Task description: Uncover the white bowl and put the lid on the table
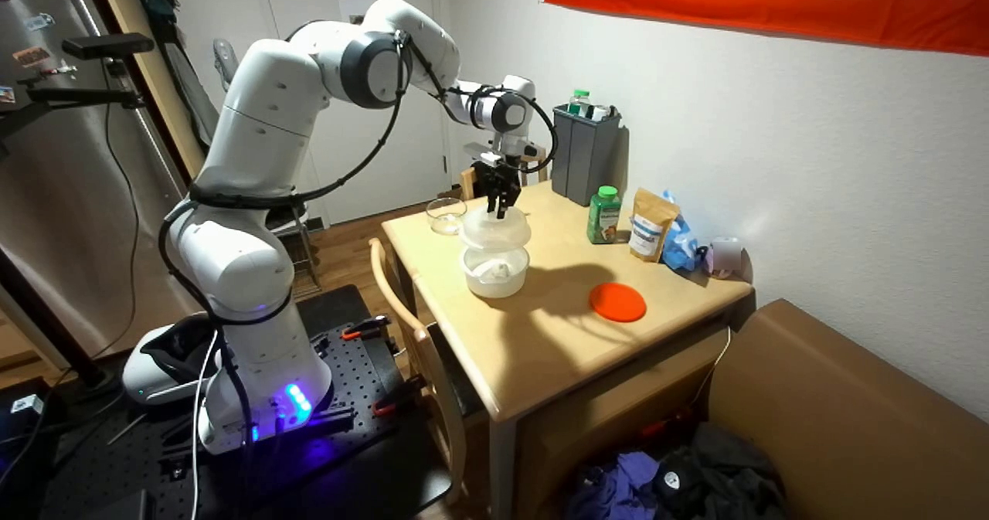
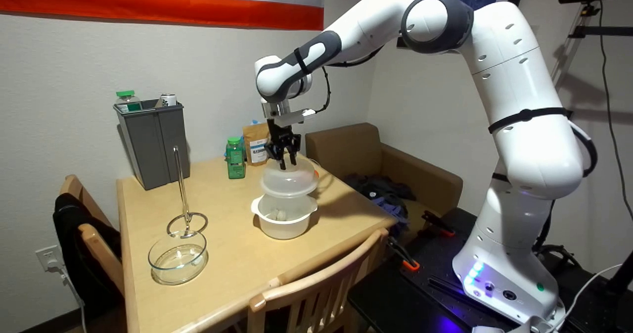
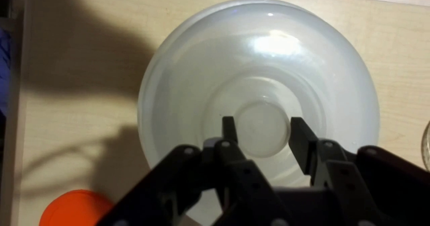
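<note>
In an exterior view, a gray bin stands at the far left of the counter, then come a glass dish, a metal stand just beside it, and a green bottle next to a brown pouch. Right of these, the white bowl sits upright on the counter, and the lid hangs just above it, pinched at the round middle of its top by the hand. The white robot arm rises at the far right.
</note>
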Robot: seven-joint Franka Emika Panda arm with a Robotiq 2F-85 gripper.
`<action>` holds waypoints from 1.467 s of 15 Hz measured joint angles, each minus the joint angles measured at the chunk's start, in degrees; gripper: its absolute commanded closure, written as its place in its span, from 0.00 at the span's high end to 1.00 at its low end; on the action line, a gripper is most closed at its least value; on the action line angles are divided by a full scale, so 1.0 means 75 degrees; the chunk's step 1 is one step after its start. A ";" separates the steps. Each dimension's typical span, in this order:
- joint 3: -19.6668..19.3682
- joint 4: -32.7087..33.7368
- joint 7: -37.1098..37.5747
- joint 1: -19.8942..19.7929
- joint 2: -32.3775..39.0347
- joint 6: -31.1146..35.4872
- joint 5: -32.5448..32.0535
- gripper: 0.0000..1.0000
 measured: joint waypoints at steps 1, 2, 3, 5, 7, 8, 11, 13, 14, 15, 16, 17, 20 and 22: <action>-0.0026 -0.0085 0.0002 -0.0030 -0.0090 0.0000 0.0001 0.19; -0.0047 -0.0191 0.0003 -0.0079 -0.0175 0.0002 0.0004 0.19; -0.0072 -0.0316 0.0003 -0.0133 -0.0260 0.0010 0.0013 0.19; -0.0096 -0.0638 0.0004 -0.0296 -0.0431 0.0103 0.0071 0.19; -0.0112 -0.1044 0.0005 -0.0498 -0.0611 0.0289 0.0178 0.19; -0.0119 -0.1284 0.0005 -0.0613 -0.0713 0.0433 0.0252 0.19; -0.0140 -0.2144 0.0004 -0.0961 -0.1081 0.1041 0.0619 0.19; -0.0189 -0.2765 0.0002 -0.1177 -0.1340 0.1492 0.0896 0.19; -0.0230 -0.3068 0.0000 -0.1277 -0.1450 0.1738 0.1071 0.19; -0.0270 -0.3354 -0.0010 -0.1379 -0.1538 0.1979 0.1269 0.19; -0.0299 -0.3618 -0.0032 -0.1488 -0.1603 0.2222 0.1471 0.19; -0.0318 -0.3859 -0.0091 -0.1604 -0.1646 0.2454 0.1676 0.19; -0.0349 -0.4392 -0.0297 -0.1891 -0.1687 0.3019 0.2176 0.19; -0.0376 -0.4634 -0.0324 -0.2008 -0.1710 0.3284 0.2411 0.19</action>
